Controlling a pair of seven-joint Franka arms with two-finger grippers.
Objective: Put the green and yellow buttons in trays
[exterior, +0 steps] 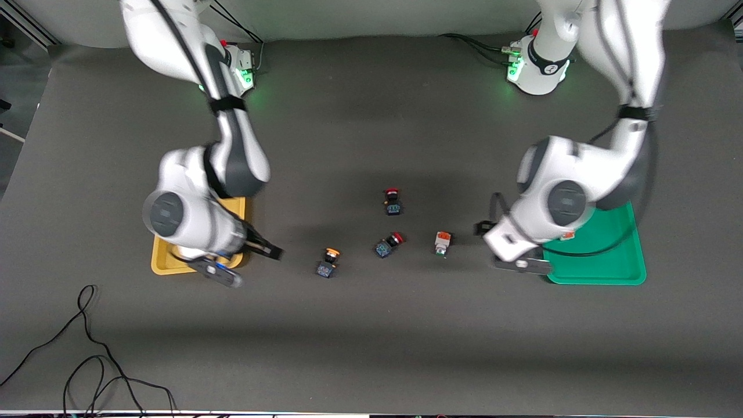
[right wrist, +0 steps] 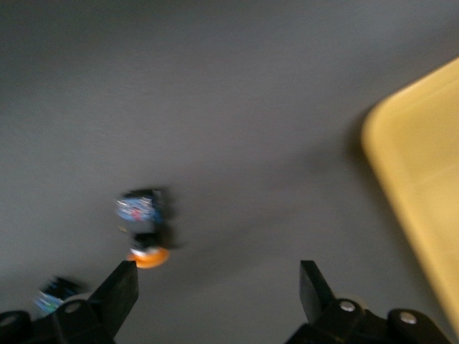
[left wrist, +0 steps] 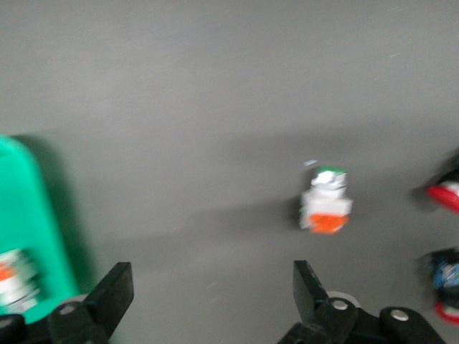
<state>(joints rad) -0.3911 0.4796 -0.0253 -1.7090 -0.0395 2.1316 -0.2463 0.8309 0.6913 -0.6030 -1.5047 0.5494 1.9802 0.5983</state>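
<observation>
A yellow-capped button (exterior: 328, 262) lies on the mat between the yellow tray (exterior: 159, 261) and the red switches; it also shows in the right wrist view (right wrist: 143, 229). A white button with an orange block (exterior: 442, 242) lies toward the green tray (exterior: 609, 261) and shows in the left wrist view (left wrist: 326, 204). Another white button (left wrist: 14, 279) lies in the green tray (left wrist: 29, 215). My right gripper (exterior: 264, 248) is open and empty beside the yellow tray (right wrist: 423, 179). My left gripper (exterior: 489, 216) is open and empty beside the green tray. The second yellow button is hidden.
Two red-capped switches lie mid-table, one farther from the front camera (exterior: 393, 201), one between the two loose buttons (exterior: 388, 244). Black cables (exterior: 87, 348) trail at the table's near edge toward the right arm's end.
</observation>
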